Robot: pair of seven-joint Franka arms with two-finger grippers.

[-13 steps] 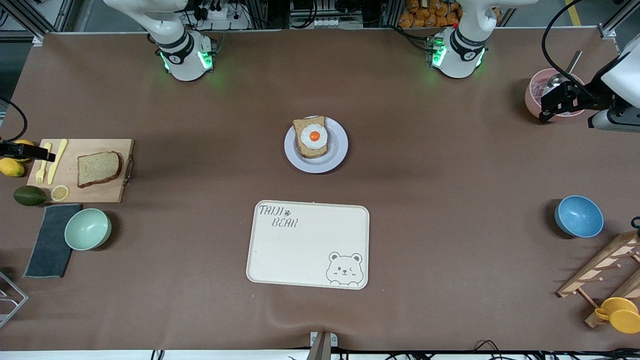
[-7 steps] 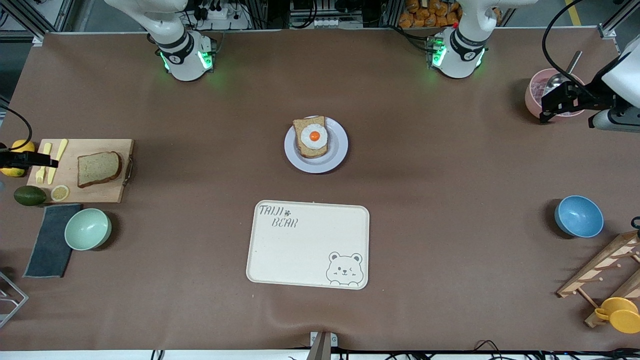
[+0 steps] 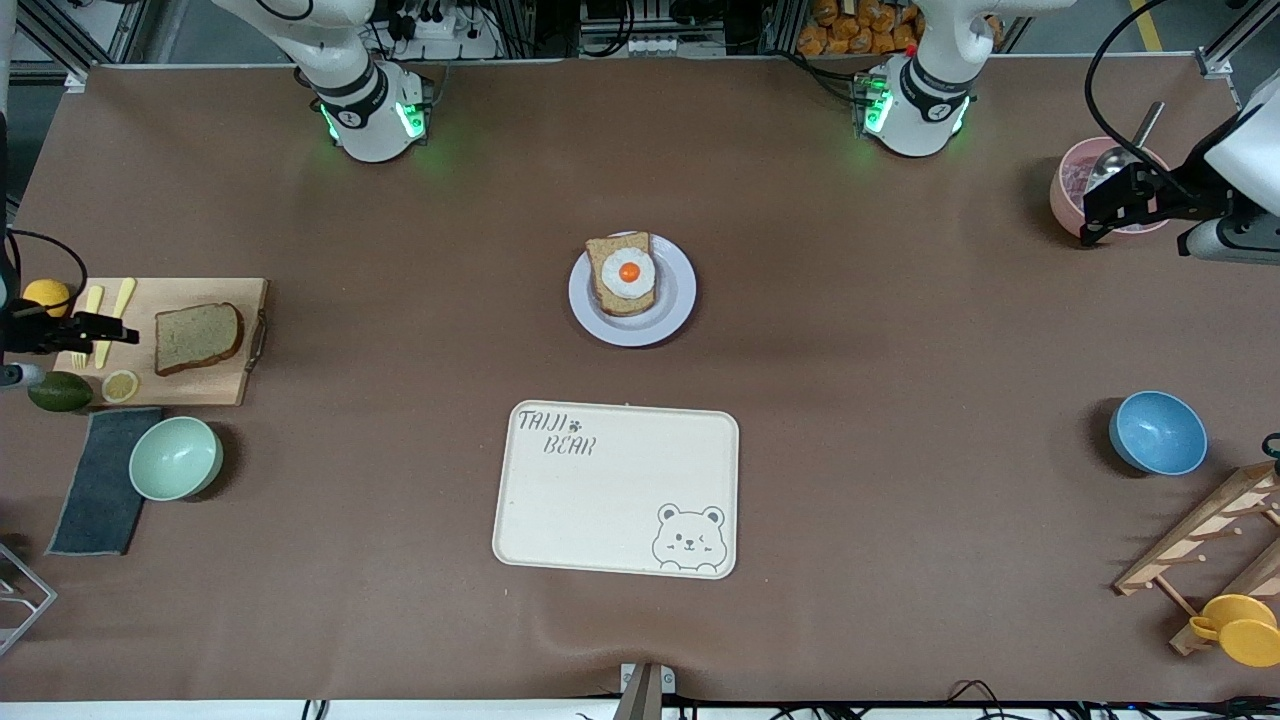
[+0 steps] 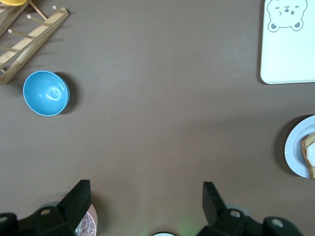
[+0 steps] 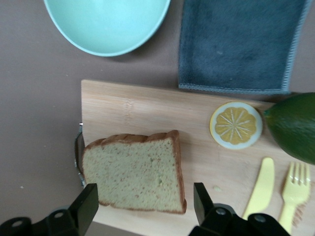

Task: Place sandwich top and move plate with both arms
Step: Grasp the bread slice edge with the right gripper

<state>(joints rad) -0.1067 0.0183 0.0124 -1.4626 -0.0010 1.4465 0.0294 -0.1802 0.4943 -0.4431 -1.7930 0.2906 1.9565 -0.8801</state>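
The sandwich top (image 3: 198,337), a bare brown bread slice, lies on a wooden cutting board (image 3: 205,385) at the right arm's end of the table. My right gripper (image 3: 125,330) is open and empty over the board, beside the slice. In the right wrist view the slice (image 5: 133,172) lies between and below the open fingers of that gripper (image 5: 146,199). The lavender plate (image 3: 682,300) sits mid-table and bears a bread slice with a fried egg (image 3: 627,272). My left gripper (image 3: 1092,215) waits open over the pink bowl (image 3: 1070,175); in the left wrist view it (image 4: 146,194) is empty.
On the board lie a yellow fork (image 3: 84,345), a knife (image 3: 118,310) and a lemon slice (image 3: 120,385). An avocado (image 3: 58,391), a grey cloth (image 3: 100,480) and a mint bowl (image 3: 176,457) are close by. A cream bear tray (image 3: 617,488) lies nearer the camera than the plate. A blue bowl (image 3: 1158,432) and a wooden rack (image 3: 1200,540) are at the left arm's end.
My right gripper has moved in from the table's end over the cutting board toward the bread slice. The left arm has not moved.
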